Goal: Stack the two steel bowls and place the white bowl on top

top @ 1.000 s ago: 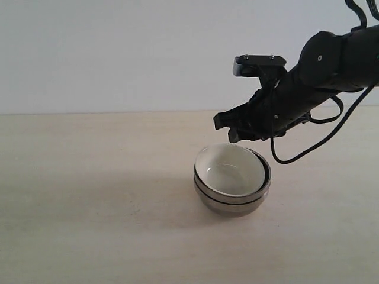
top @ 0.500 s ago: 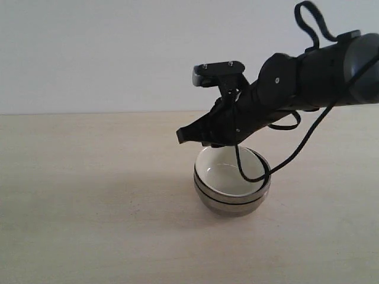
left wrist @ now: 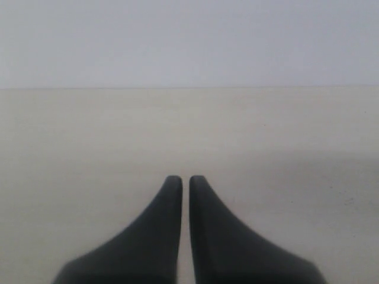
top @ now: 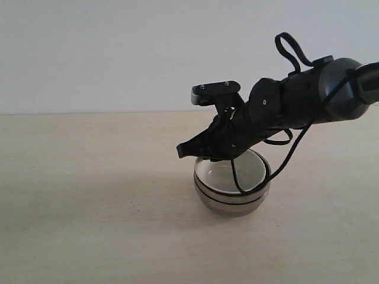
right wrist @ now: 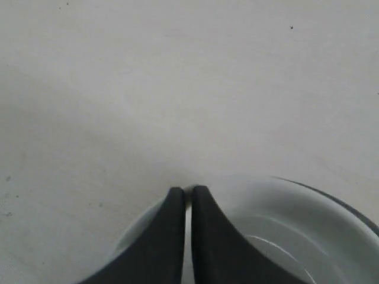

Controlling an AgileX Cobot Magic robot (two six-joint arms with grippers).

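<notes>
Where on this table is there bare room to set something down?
The pale wooden table lies bare left of and in front of the two stacked shiny steel bowls. Crowded only at the stack: the cream-white glossy bowl sits on top, and the black right gripper hangs shut over its rim.

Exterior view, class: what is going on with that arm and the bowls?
The white bowl sits nested on top of the stacked steel bowls on the table. The right pincer, shut and empty, hovers over the stack's rim. The left pincer is shut above the table, holding nothing.
</notes>
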